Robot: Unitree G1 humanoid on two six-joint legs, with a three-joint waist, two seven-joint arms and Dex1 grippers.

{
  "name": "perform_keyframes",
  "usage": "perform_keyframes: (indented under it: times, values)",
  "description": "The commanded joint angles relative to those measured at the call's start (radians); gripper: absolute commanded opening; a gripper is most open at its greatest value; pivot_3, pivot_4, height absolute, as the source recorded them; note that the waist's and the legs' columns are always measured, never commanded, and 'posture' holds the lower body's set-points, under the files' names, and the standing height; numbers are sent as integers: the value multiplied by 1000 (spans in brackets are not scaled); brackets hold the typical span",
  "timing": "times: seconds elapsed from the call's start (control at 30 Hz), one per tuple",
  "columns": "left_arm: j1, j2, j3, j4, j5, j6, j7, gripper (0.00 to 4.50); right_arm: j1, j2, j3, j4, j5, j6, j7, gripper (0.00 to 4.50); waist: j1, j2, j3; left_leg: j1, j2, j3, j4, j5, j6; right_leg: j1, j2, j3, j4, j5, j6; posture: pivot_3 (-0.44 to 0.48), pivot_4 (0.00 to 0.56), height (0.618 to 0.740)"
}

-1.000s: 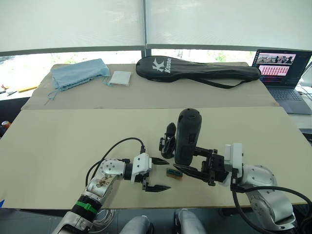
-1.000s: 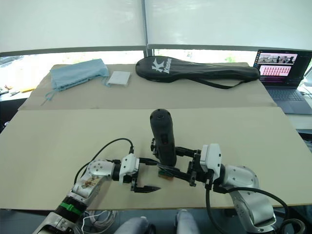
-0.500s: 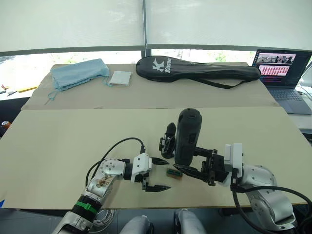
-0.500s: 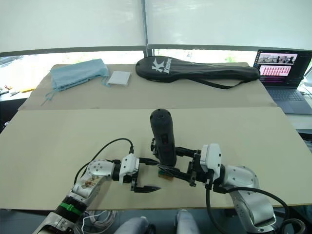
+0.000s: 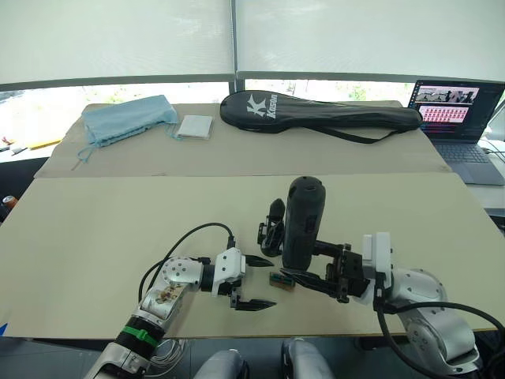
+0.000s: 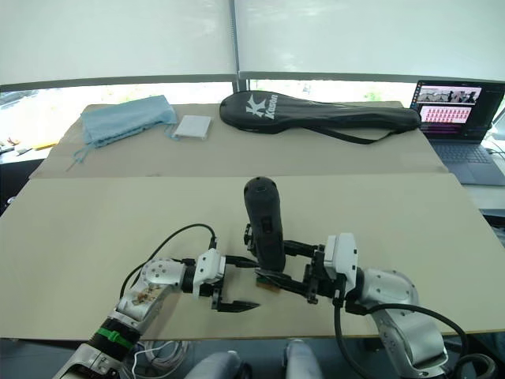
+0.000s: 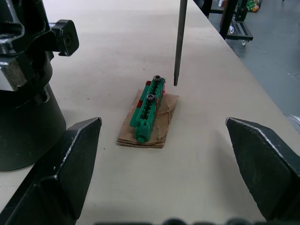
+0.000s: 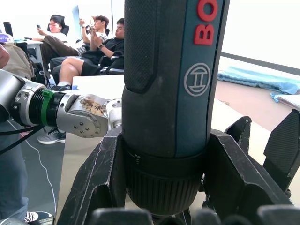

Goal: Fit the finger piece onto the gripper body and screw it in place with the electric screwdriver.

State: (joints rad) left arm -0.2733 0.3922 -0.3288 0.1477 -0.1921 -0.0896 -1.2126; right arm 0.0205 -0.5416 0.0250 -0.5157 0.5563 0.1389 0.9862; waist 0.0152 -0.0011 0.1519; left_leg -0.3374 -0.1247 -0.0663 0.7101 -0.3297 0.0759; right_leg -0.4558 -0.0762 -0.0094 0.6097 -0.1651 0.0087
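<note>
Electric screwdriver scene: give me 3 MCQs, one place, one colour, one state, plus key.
1. Where is the bit tip of the electric screwdriver?
A. just above the green screw holder
B. on the racket bag
C. on the laptop

2. What colour is the screw holder?
A. yellow
B. green
C. white

3. What state is the left gripper in?
A. shut on a cloth
B. shut on the screwdriver
C. open, holding nothing

Key: 1 A, the left wrist view shows the bit hanging beside the holder's far end. 2 B, its plastic is green, on a brown card. 3 C, its fingers are spread apart; the right gripper grips the screwdriver.
</note>
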Motion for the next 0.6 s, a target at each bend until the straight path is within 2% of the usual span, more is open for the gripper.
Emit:
perform_keyframes:
  times: [0.03,0.27,0.6]
  values:
    - [15,3,-18,7,9,5,-3,4500,-12,-3,-32,-57,51,-10,-2,1926,0,0,0,0,0,0,0,0,0,0,0,0,0,0,0,0,150,740]
    - [16,1,-20,9,8,4,-6,4500,-30,3,-69,-52,64,-24,-24,1926,0,0,0,0,0,0,0,0,0,0,0,0,0,0,0,0,150,740]
    - [18,0,-21,4,8,10,-2,4500,-28,5,-57,-30,46,-32,-14,1926,0,0,0,0,0,0,0,0,0,0,0,0,0,0,0,0,150,740]
